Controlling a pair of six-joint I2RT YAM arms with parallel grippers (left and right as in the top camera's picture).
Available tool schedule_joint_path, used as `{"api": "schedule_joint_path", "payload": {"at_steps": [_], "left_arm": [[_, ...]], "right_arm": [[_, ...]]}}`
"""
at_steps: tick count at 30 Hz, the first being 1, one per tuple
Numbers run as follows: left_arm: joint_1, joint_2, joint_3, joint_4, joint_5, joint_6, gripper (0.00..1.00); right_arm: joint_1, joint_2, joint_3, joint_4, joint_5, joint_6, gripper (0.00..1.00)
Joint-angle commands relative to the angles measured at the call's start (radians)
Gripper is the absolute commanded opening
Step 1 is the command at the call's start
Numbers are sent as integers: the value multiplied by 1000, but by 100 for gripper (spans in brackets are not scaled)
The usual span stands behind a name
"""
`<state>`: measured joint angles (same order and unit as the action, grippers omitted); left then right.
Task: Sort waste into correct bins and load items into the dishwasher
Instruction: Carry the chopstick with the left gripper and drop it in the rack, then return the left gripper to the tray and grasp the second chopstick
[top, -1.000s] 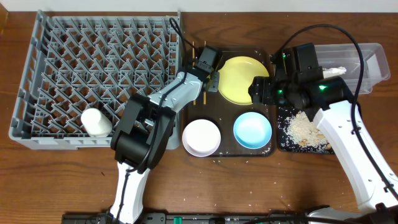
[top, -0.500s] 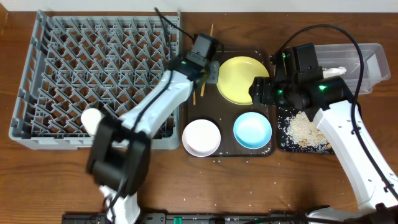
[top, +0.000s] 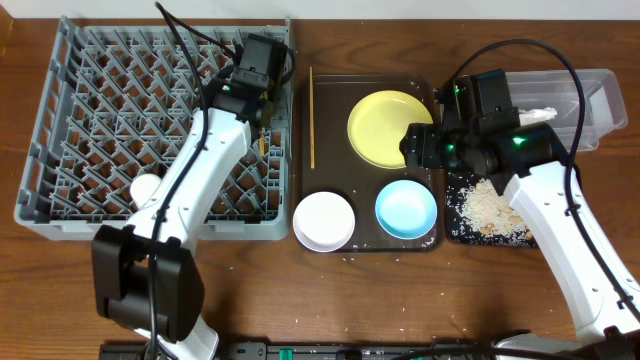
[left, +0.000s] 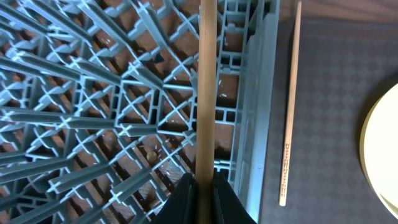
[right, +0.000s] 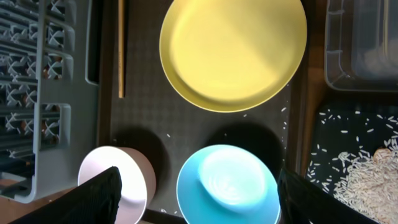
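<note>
My left gripper is shut on one wooden chopstick, held over the right-hand cells of the grey dishwasher rack. Seen from overhead, the left gripper hangs above the rack. The other chopstick lies on the brown tray's left side. The yellow plate, white bowl and light blue bowl sit on that tray. A small white cup lies in the rack. My right gripper is open and empty above the yellow plate's right edge.
Rice crumbs lie in the black tray right of the brown tray. The clear tub at the back right holds a white napkin. A few grains are scattered on the brown tray.
My left gripper has moved left from the brown tray's edge to over the rack, carrying one chopstick. The other chopstick stays on the tray. The right arm has not moved.
</note>
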<state>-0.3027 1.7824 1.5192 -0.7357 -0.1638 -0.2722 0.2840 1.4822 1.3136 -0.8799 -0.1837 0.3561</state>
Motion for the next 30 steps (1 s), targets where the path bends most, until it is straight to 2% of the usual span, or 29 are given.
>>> {"api": "schedule_joint_path", "payload": {"at_steps": [1,10,13,15,16,19,26,30], "left_arm": [[-3,65,-21,-1,37,28,8],[-1,141,-21,0,40,27,9],[0,135,-21,0,40,27,17],[0,120,-16,-8,43,27,17],[0,114,-13,-12,46,27,22],[-2,56,3,-30,56,27,24],[-23,-51,3,11,261,27,24],[-80,-26,3,63,256,28,24]], "right_arm": [[5,-10,7,5,0,-2,79],[5,-10,7,8,-1,-2,78],[5,-10,7,8,-1,-2,78],[5,-10,7,7,-1,-2,78],[5,-10,7,7,-1,-2,78],[5,-10,7,8,0,-2,78],[5,-10,7,12,0,-2,79],[5,-10,7,12,0,-2,79]]}}
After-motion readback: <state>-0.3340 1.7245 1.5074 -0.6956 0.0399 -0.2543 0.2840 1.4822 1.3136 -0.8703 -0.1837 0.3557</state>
